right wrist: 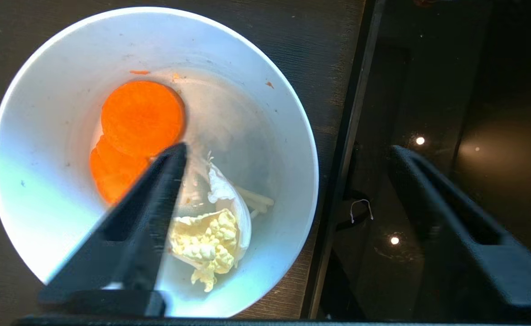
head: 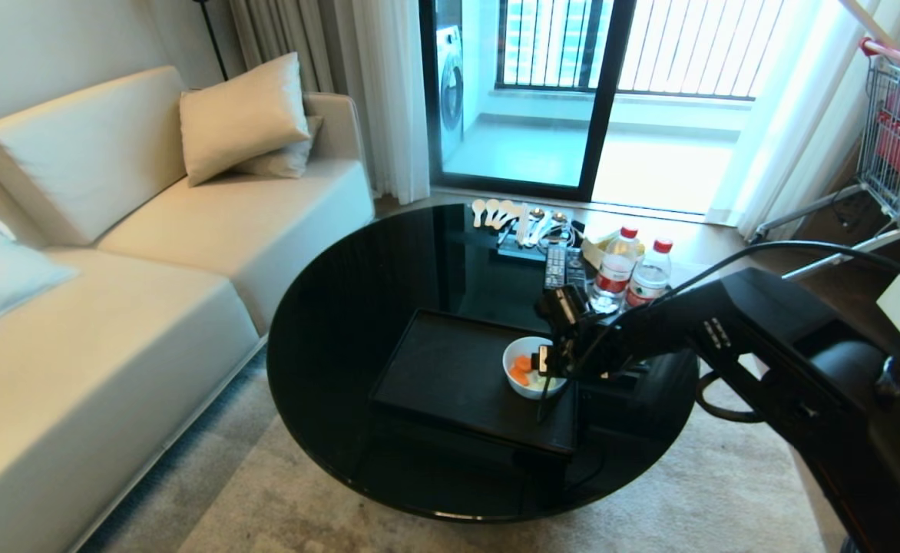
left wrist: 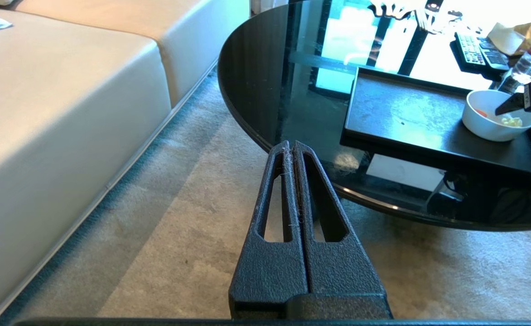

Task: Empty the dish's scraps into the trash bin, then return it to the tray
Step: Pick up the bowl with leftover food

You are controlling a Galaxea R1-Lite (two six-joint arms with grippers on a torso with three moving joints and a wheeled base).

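One bowl on the tray holds carrot slices and pale bits; right gripper spread wide over its rim, holding nothing.

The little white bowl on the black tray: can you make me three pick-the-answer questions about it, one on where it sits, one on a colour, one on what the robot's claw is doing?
1. Where on the tray does the bowl sit?
A. by the tray's right edge
B. in the middle
C. at the left edge

2. What colour are the round slices in the bowl?
A. green
B. orange
C. purple

3. How is the right gripper set?
A. shut on the bowl
B. open, one finger over the inside of the bowl and one outside its rim
C. holding a bottle

Answers:
1 A: the bowl is next to the tray's right rim in the head view.
2 B: the right wrist view shows orange slices beside pale yellow bits.
3 B: the fingers stand wide apart across the rim.
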